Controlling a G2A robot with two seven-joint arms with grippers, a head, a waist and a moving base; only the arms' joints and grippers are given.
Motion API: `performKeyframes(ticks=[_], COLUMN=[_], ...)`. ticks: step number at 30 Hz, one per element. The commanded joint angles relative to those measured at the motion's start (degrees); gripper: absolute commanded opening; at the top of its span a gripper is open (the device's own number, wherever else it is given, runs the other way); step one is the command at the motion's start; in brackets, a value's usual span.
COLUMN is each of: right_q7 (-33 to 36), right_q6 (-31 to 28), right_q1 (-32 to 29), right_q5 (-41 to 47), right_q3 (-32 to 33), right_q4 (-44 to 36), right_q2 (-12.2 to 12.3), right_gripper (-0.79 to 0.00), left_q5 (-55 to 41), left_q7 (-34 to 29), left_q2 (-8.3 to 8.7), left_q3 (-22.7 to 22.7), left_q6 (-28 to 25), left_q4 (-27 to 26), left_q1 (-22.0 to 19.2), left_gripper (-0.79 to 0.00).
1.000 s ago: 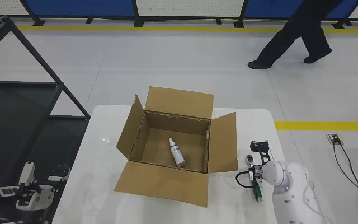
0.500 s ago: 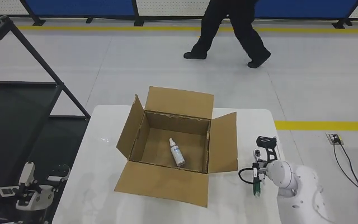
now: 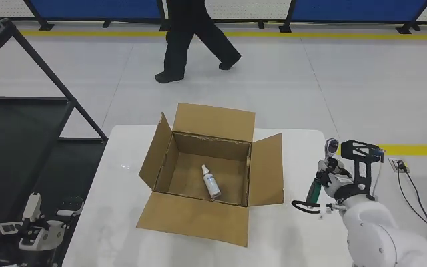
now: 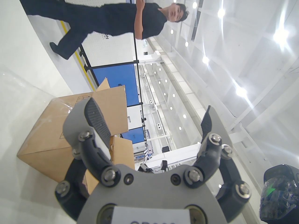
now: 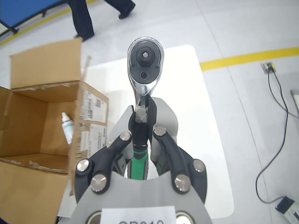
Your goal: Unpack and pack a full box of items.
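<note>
- The ratchet wrench (image 5: 145, 66) is over the right side of the table (image 3: 113, 200), just beyond the box's (image 3: 200, 220) right flap. Its long axis runs away from the robot, chrome head farthest, green handle nearest.
- The right gripper (image 5: 142, 115) is clamped narrowly on the wrench's shaft, between head and handle.
- A small bottle (image 3: 211, 181) lies flat on the box floor, its cap toward the far wall.
- The left gripper (image 4: 149, 110) is spread wide, with nothing between its fingers.

On surface (image 3: 120, 200), centred: box (image 3: 213, 121); bottle (image 3: 211, 181) inside box, near middle of floor; ratchet (image 5: 145, 66) in right end effector (image 5: 141, 117), right of box, over surface's right edge
</note>
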Motion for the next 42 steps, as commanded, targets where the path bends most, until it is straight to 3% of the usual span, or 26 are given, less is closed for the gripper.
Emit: performKeyframes(ticks=[1, 7, 12, 18, 29, 38, 42], right_q7=[-3.5, -6.0, 2.9, 7.6, 6.1, 5.3, 5.1], right_q6=[0.0, -0.3, -0.1, 2.9, 5.1, -3.6, -4.1], right_q1=[1.6, 10.9, 19.2, 32.8, 48.3, 53.2, 54.2], right_q5=[-1.0, -7.4, -17.6, -18.2, -3.6, 4.8, 6.9], right_q3=[-3.3, -17.0, -30.3, -40.7, -47.3, -51.1, -51.7], right_q4=[-0.9, -0.9, -0.2, 15.7, 49.5, 70.6, 76.7], right_q2=[-0.1, -0.9, -2.2, -5.5, -12.0, -15.8, -17.2], right_gripper=[-0.785, -0.785, -0.785, -0.785, -0.785, -0.785, -0.785], left_q5=[0.0, 0.0, 0.0, 0.0, 0.0, 0.0, 0.0], left_q7=[0.0, 0.0, 0.0, 0.0, 0.0, 0.0, 0.0], left_q2=[0.00, 0.00, 0.00, 0.00, 0.00, 0.00, 0.00], left_q3=[0.0, 0.0, 0.0, 0.0, 0.0, 0.0, 0.0], left_q6=[0.0, 0.0, 0.0, 0.0, 0.0, 0.0, 0.0], left_q4=[0.0, 0.0, 0.0, 0.0, 0.0, 0.0, 0.0], left_q1=[0.0, 0.0, 0.0, 0.0, 0.0, 0.0, 0.0], left_gripper=[0.000, 0.000, 0.000, 0.000, 0.000, 0.000, 0.000])
